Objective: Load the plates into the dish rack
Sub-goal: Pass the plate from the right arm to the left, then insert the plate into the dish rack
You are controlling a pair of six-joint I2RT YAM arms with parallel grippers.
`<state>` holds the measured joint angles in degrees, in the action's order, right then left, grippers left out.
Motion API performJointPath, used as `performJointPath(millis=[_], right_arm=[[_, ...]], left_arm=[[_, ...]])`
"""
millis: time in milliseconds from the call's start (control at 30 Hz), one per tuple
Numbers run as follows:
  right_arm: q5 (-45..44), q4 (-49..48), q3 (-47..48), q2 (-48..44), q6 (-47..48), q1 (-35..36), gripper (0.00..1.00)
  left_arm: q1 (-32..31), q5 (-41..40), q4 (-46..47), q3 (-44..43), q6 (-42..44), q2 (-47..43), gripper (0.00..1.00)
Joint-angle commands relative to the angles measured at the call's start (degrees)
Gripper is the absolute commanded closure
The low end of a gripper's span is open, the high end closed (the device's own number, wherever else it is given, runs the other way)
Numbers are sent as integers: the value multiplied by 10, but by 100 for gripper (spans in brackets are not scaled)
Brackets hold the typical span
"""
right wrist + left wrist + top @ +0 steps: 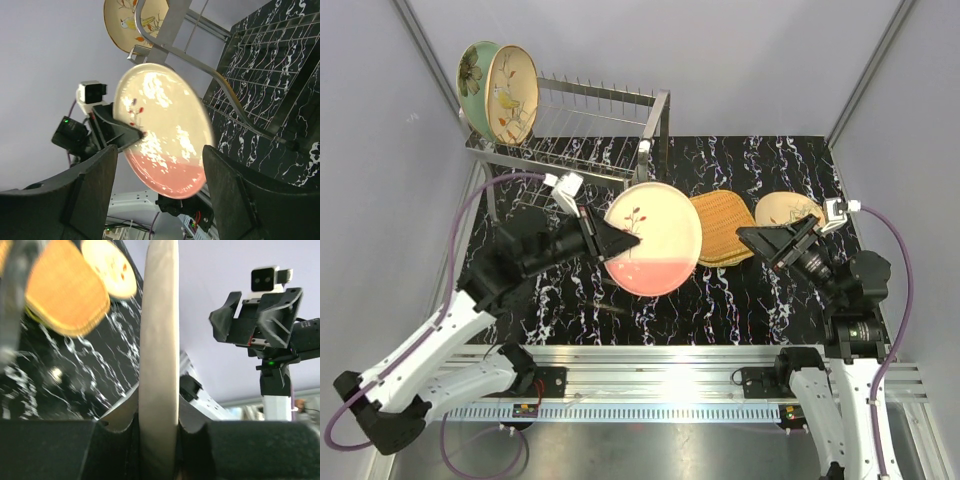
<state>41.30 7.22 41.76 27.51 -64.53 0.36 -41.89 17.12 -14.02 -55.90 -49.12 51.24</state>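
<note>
- Left gripper (616, 240) pinches the pink plate (660, 235) by its rim, over the table (770, 295).
- Right gripper (752, 238) gapes empty, just beside it.
- Rack (590, 112) sits back-left of the plate, so left arm's nearer.

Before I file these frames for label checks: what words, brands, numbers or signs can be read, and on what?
None are readable.
The pink-cream plate held by the left gripper bears only a painted sprig.
In the dish rack, the mint-green plate shows a flower and the cream plate a bird, no lettering.
</note>
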Motion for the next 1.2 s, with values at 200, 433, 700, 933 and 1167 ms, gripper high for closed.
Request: performJointPath(millis=[200, 433, 700, 933, 1167], right_arm=[[-1, -45, 10, 50, 36, 0, 24], [17, -91, -5, 92, 38, -1, 24], [47, -140, -10, 150, 39, 0, 25], [82, -160, -3, 183, 51, 0, 25], [84, -171, -3, 210, 71, 0, 25]], left_arm=[[2, -124, -103, -255, 271, -49, 100], [2, -169, -144, -367, 396, -19, 100], [20, -301, -132, -480, 488, 95, 100], [37, -276, -119, -591, 554, 155, 100], [190, -123, -118, -610, 493, 190, 100]])
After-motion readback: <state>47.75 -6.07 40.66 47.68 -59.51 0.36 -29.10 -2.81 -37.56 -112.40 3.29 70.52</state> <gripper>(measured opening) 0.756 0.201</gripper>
